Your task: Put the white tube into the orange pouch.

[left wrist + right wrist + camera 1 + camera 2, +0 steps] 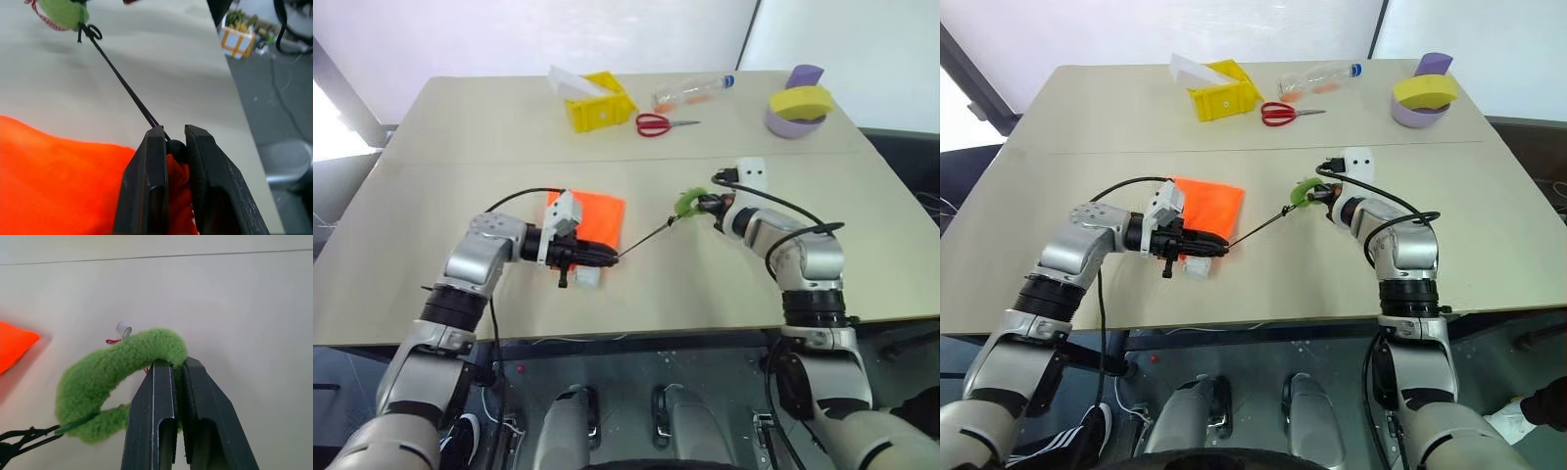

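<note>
The orange pouch (pixel 602 213) lies flat on the table, left of centre. My left gripper (pixel 612 257) is shut on the black bead at the dark cord's end. The cord runs taut to the fuzzy green ring (pixel 112 362). My right gripper (pixel 705 204) is shut on that ring, a little above the table. A small white piece (pixel 586 277) lies against the pouch's near edge under the left gripper, partly hidden. I cannot tell whether it is the white tube.
At the back of the table stand a yellow box (pixel 597 103), red-handled scissors (pixel 656 124), a clear plastic bottle (pixel 695 91) and stacked purple and yellow rolls (pixel 800 110). The table's front edge (pixel 636 333) runs close below both arms.
</note>
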